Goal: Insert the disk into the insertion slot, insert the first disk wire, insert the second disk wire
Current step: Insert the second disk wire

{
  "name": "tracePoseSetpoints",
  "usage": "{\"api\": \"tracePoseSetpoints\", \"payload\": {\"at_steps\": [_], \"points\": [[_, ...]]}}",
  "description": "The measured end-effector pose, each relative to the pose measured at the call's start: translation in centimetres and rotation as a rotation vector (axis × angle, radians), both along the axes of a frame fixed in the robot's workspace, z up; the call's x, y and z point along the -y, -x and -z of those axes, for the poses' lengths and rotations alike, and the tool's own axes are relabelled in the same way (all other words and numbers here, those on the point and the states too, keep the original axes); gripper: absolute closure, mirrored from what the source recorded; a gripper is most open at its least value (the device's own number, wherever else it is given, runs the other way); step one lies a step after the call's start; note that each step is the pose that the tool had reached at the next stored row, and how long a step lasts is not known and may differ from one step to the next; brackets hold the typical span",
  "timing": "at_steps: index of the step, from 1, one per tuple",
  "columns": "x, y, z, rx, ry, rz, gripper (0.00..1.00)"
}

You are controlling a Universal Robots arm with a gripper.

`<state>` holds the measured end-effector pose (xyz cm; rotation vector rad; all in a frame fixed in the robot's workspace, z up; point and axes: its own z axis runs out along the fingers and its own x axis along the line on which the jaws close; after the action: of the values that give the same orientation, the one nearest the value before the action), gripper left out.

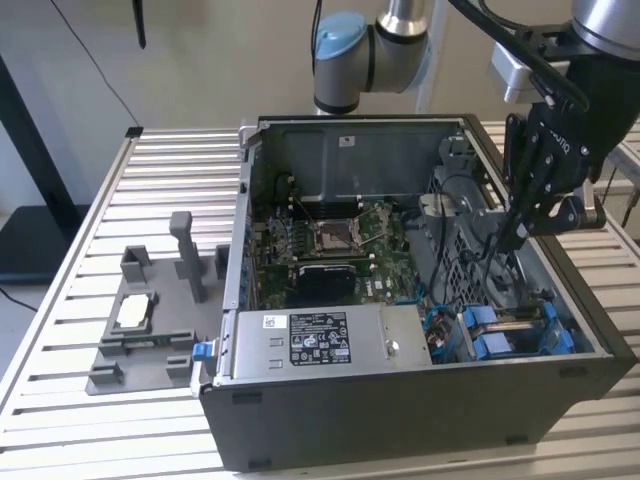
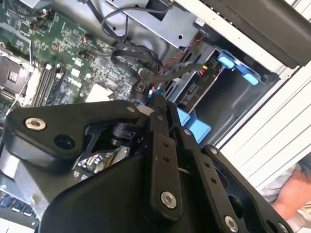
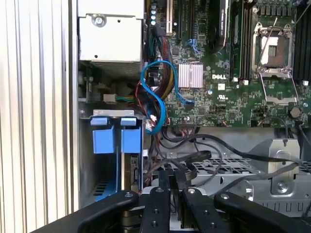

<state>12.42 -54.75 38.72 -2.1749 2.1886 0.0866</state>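
**Wire-seating at the disk: keep the plug square**

Exterior view: the gripper (image 1: 508, 238) reaches down into the open computer case (image 1: 400, 410) at the frame's right. The case stands on the slatted bench (image 1: 170, 160). The disk (image 1: 497, 343), in its blue carrier, lies in the insertion slot (image 1: 560, 322) at the case's lower right corner, so that step looks done.

Second wrist view: the fingers (image 2: 160, 145) are drawn close together. They seem to pinch a black wire (image 2: 140, 91) at its plug end, just beside the disk's rear face. I judge this to be a wire insertion.

First wrist view: the fingertips hang among loose cables (image 3: 209, 145), with the blue carrier tabs close by. To do the step well, the plug should meet the disk's port square and travel straight along it. The push should be gentle, and the slack cables should stay out of the path so nothing snags or tilts the plug.
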Motion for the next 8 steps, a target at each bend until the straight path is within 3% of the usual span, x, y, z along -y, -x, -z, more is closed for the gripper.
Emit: {"api": "tracePoseSetpoints", "payload": {"at_steps": [5, 8], "points": [[1.15, 0.37, 0.05, 0.0075, -0.0027, -0.014, 0.84], [1.36, 0.64, 0.05, 0.0128, -0.0036, -0.018, 0.84]]}}
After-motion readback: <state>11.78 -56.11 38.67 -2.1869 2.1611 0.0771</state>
